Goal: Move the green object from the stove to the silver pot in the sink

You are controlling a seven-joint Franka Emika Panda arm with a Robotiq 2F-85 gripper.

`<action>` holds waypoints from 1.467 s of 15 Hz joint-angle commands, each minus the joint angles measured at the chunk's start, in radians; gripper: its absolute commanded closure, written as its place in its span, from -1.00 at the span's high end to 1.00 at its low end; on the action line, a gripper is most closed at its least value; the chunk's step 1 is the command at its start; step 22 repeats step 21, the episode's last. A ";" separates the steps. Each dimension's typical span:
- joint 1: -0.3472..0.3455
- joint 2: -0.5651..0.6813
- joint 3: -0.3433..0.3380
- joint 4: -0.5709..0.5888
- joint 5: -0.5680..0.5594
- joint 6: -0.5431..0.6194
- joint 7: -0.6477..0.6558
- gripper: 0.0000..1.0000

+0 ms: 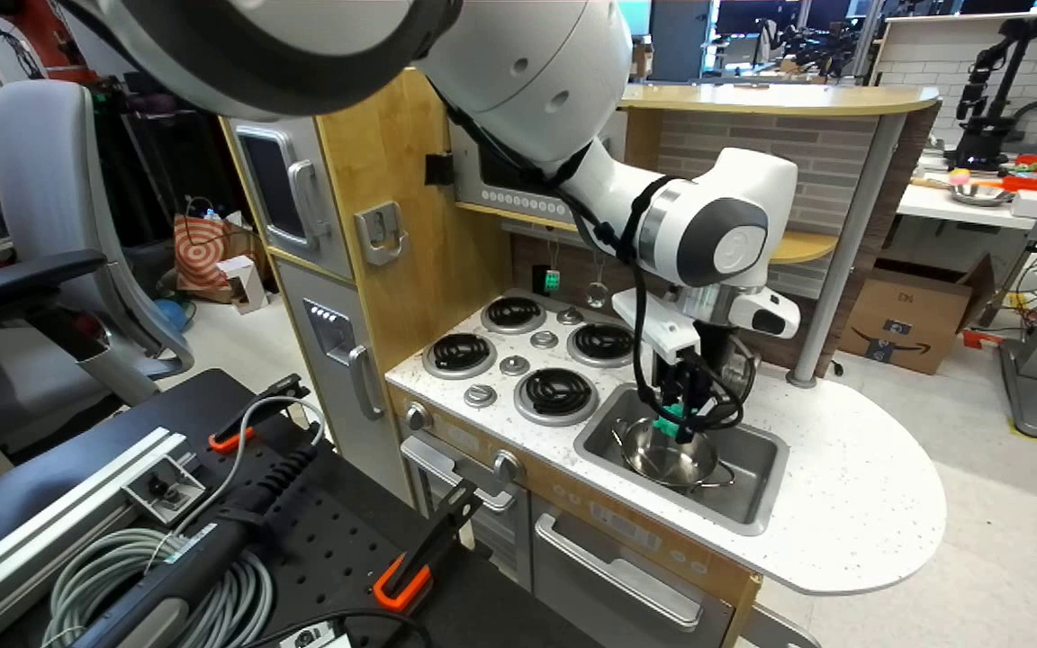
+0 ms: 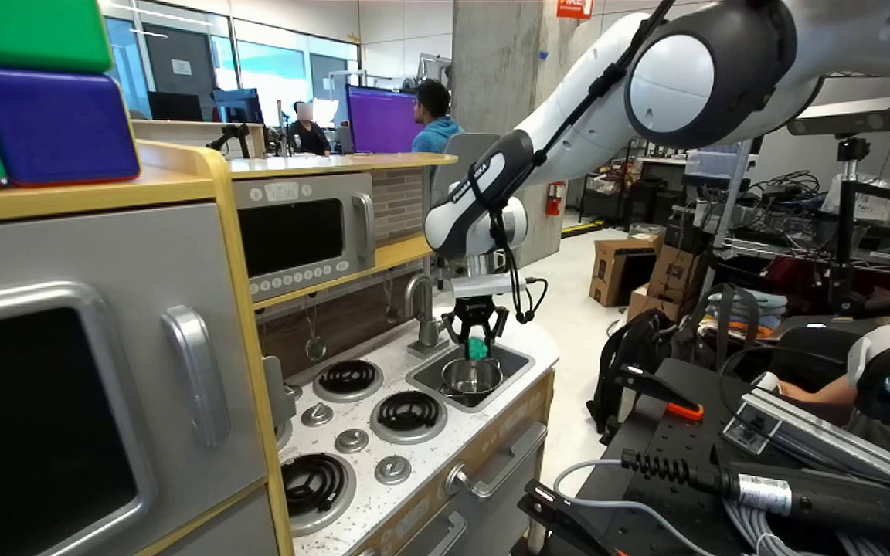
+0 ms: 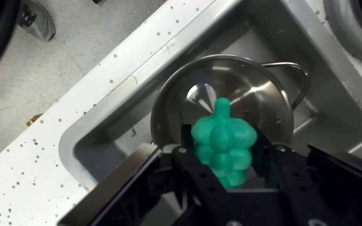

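Gripper [image 3: 223, 136] clenched on the green object [image 2: 477, 349] — it's over the silver pot [image 3: 240, 84] in the sink [image 1: 757, 481] — height hard to judge.

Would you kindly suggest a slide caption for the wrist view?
Gripper holds the green object over the silver pot in the sink.

In the wrist view, the green object [image 3: 224, 142] near the centre is teal-green, the end effector [image 3: 222, 136] black, the pot [image 3: 250, 97] silver, the sink [image 3: 336, 59] duller grey. Grey specks dot the white counter [image 3: 30, 175] at eight o'clock (red-and-white rings pattern a bag [image 1: 202, 256] at nine o'clock in an exterior view).
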 commanded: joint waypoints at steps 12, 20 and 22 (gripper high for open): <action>-0.004 -0.080 0.072 -0.030 0.007 0.062 -0.243 1.00; -0.036 -0.188 0.128 -0.156 -0.001 0.083 -0.456 1.00; -0.039 -0.200 0.131 -0.174 -0.001 0.083 -0.467 1.00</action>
